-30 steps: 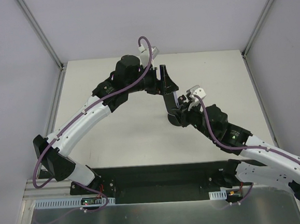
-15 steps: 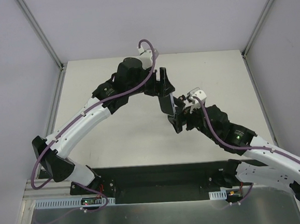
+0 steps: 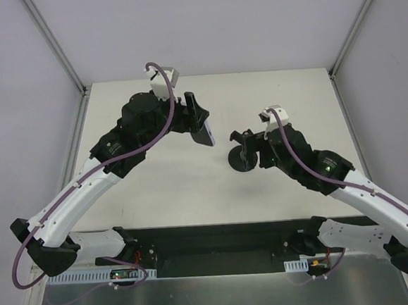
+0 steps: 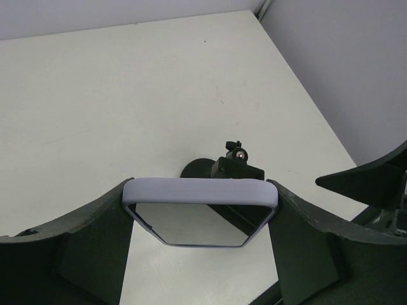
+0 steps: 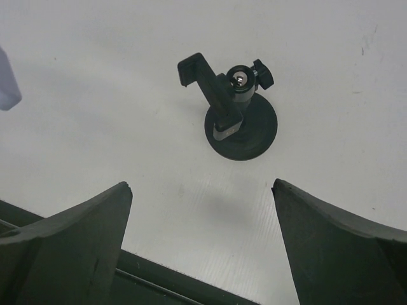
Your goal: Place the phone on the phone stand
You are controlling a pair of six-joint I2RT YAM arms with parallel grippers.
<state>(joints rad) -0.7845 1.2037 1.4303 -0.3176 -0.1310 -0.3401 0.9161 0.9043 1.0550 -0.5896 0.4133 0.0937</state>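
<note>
**Phone drawn back, stand released**

The left gripper (image 4: 200,223), clamped across the phone (image 4: 200,219), has swung toward the table's (image 3: 172,190) left edge. It holds the phone in the air, well apart from the phone stand (image 5: 238,121). The right gripper (image 5: 200,187) has sprung wide apart above the stand. The stand sits bare, just right of the table's middle, so placement likely needs a fresh approach.

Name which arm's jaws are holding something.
The left arm: its jaws clamp the flat black pale-rimmed smartphone. On the right arm they stand open and empty above the small black disc-based stand.
</note>
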